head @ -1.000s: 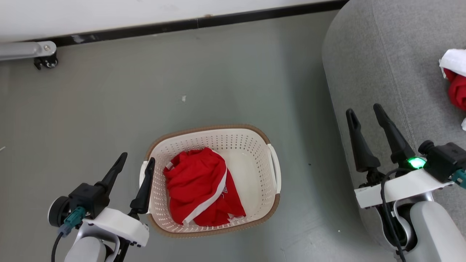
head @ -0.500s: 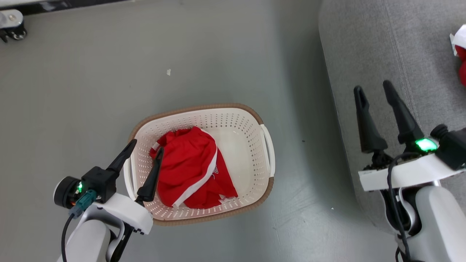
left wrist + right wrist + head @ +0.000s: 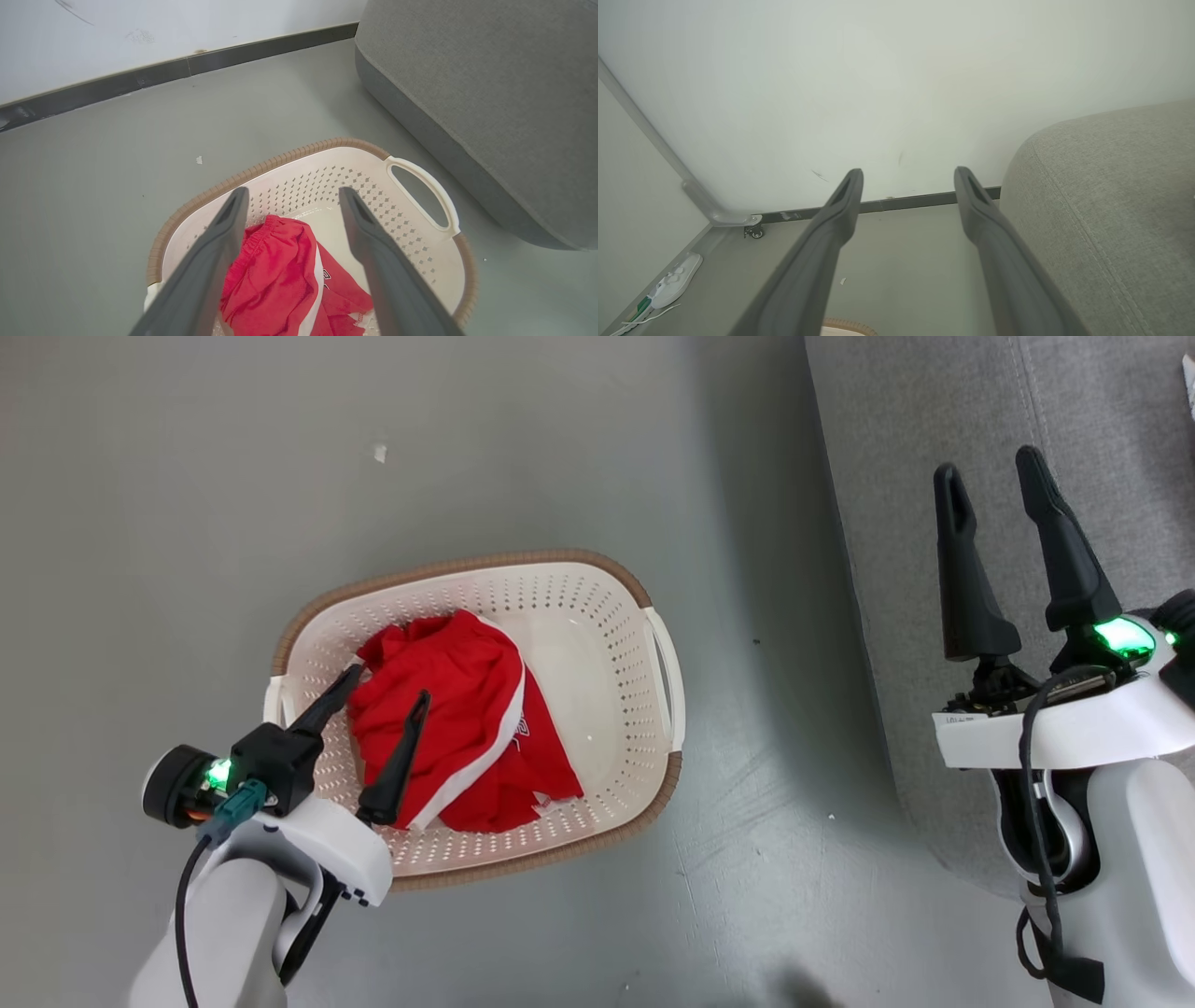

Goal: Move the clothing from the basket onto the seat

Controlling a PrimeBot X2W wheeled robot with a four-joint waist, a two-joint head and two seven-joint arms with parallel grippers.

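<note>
Forearms come first, pale and rounded, at the lower corners of the head view: the left forearm (image 3: 224, 933) and the right forearm (image 3: 1139, 877). The left wrist is bent inward, so the left pincer (image 3: 389, 683) reaches slantwise over the near left side of the basket (image 3: 597, 616). Its two dark fingers (image 3: 400, 756) stand wide apart with nothing between them, one tip by the basket's left rim and the other above the clothing (image 3: 467, 681). Whether either tip touches the fabric I cannot tell.

In the left wrist view the same fingers frame the red heap from above (a white stripe runs down its middle). The heap lies on the bottom of the basket, in its left and middle, and the right end is bare.

The basket stands on the grey floor (image 3: 187, 476), its right handle turned toward the seat (image 3: 896, 523), near it but apart. On the right, the right pincer (image 3: 988, 463) points up the head view in front of the seat's grey cloth. It is spread wide and empty, with a green light (image 3: 1125, 637) on its wrist.

Beyond, in the right wrist view, a dark skirting strip (image 3: 901, 203) runs along the foot of a white wall (image 3: 878, 70).
</note>
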